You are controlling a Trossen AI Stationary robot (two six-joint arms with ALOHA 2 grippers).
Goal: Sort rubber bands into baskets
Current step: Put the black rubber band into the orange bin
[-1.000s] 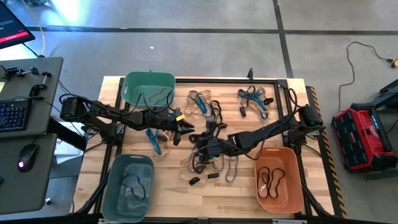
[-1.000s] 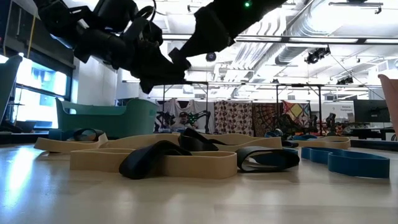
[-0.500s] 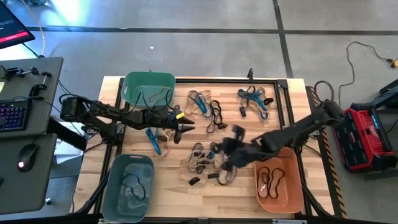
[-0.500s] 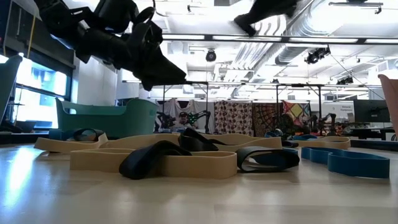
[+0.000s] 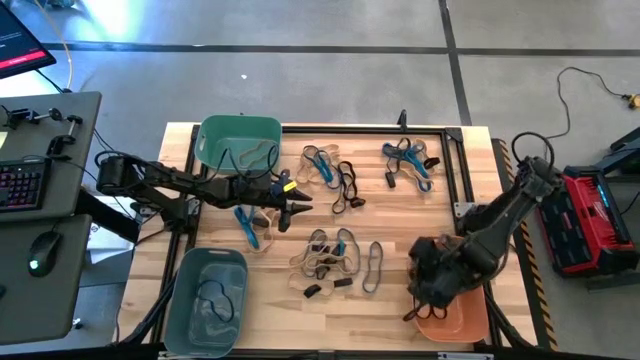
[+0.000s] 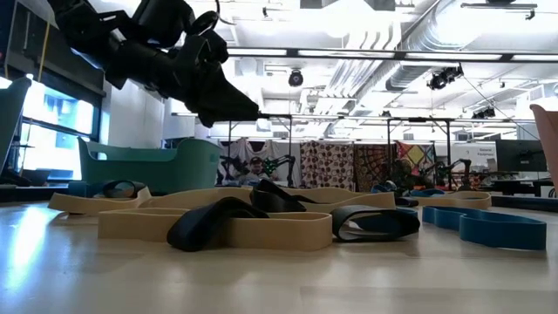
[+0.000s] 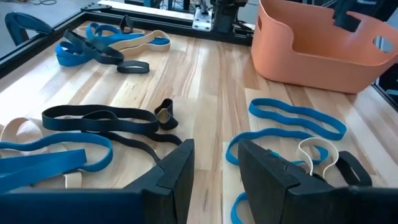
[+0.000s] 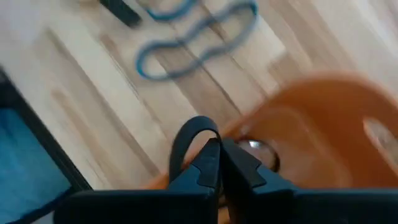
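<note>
— What has moved?
— The right gripper (image 5: 418,300) has swung from mid-table over the orange basket (image 5: 470,318) at the front right corner, fingers clenched on a black rubber band (image 8: 186,140).
— The left gripper (image 5: 303,208)?
— Fingers parted, empty, above the loose rubber bands (image 5: 335,255) mid-table.

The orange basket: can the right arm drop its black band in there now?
Probably yes. The right gripper is shut on a black rubber band right over the orange basket; nothing sits between them.
</note>
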